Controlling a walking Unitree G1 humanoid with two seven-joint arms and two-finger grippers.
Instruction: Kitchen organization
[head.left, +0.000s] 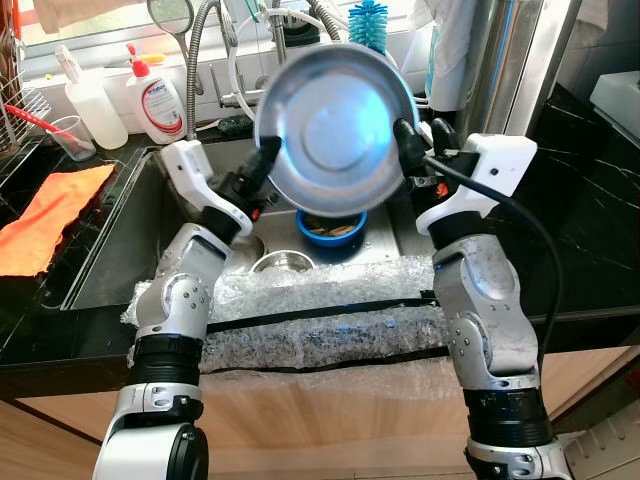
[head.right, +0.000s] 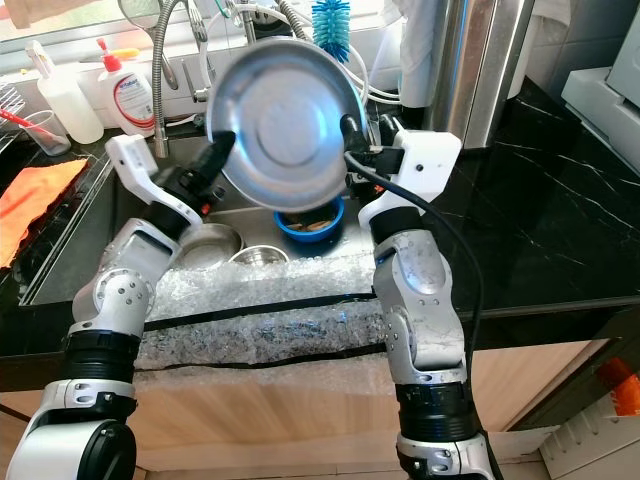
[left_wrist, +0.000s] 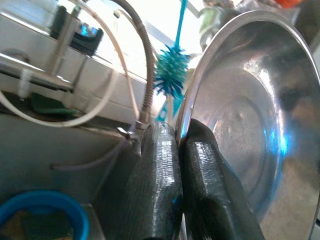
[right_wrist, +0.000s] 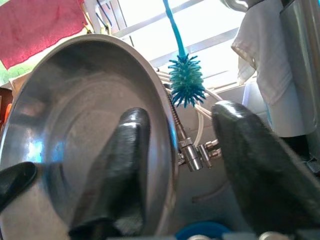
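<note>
A round steel bowl (head.left: 335, 130) is held up on edge above the sink (head.left: 130, 250), its inside facing me. My left gripper (head.left: 268, 155) is at its left rim; in the left wrist view the two fingers (left_wrist: 160, 170) are shut on the rim of the bowl (left_wrist: 250, 115). My right gripper (head.left: 405, 140) is at the right rim. In the right wrist view it (right_wrist: 182, 114) stands open astride the rim: one finger lies against the bowl's inside (right_wrist: 75, 125), the other is clear of the outside.
In the sink sit a blue bowl (head.left: 330, 225) with food scraps and a small steel bowl (head.left: 283, 263). Bubble wrap (head.left: 320, 300) covers the front counter edge. A turquoise brush (head.left: 368, 25), faucet hoses (head.left: 200, 50) and soap bottles (head.left: 160, 100) stand behind; an orange cloth (head.left: 50, 215) lies left.
</note>
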